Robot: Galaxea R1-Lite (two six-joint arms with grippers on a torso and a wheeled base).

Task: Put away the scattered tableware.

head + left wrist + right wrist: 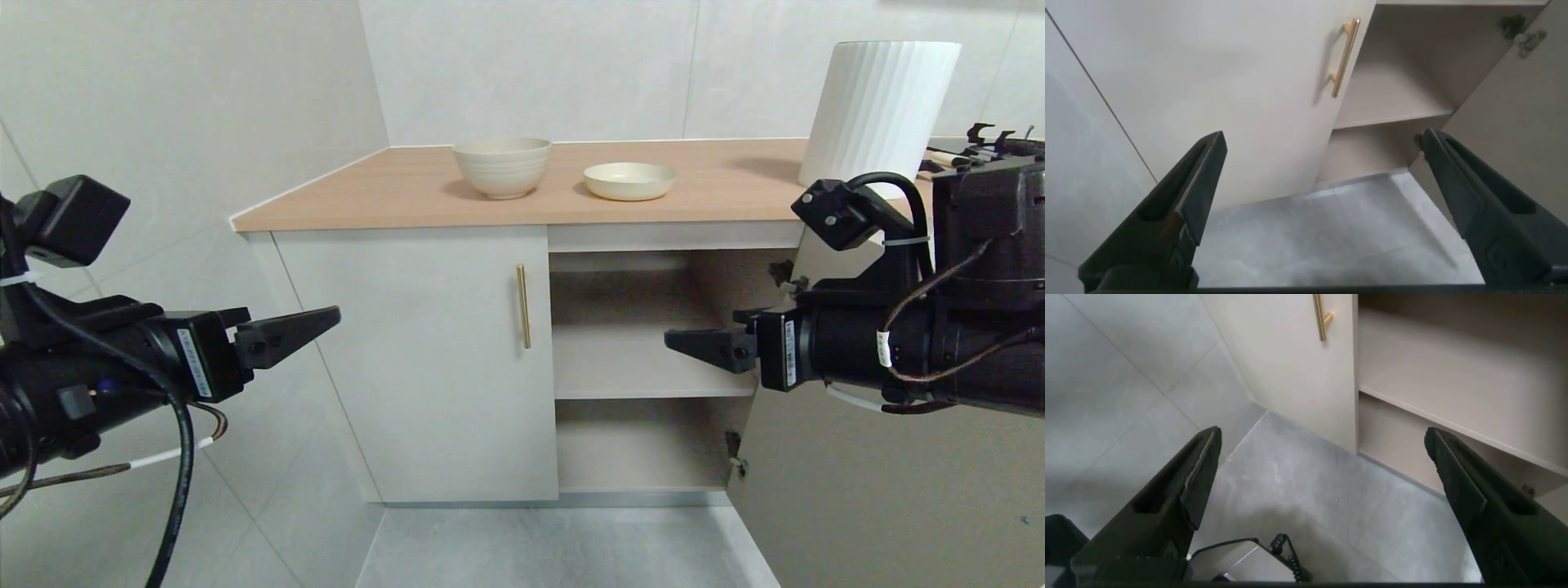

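A cream bowl stands upright on the wooden tabletop, about midway between the front and back edges and not far from the back left corner. Just beside it, toward the right end and a little nearer the front edge, sits a shallow dish of the same pale colour. The two are apart, not touching. Farther along, toward the right end of the tabletop, stands a tall ribbed white cylinder, well apart from both.

Under the tabletop is a pale cabinet. Its left door is closed, with a slim gold handle upright along the door's right edge. The compartment to the right of it is open, showing a bare middle shelf and a bottom board below it. The right door is swung out toward the robot.

The left claw hangs below the level of the tabletop, in front of the tiled wall left of the cabinet. Its fingers are spread wide and hold nothing. The right claw hangs at about the same height in front of the open compartment, level with the middle shelf, its fingers also spread wide and empty. Both are well apart from the bowl and the shallow dish. Grey floor lies in front of the cabinet.
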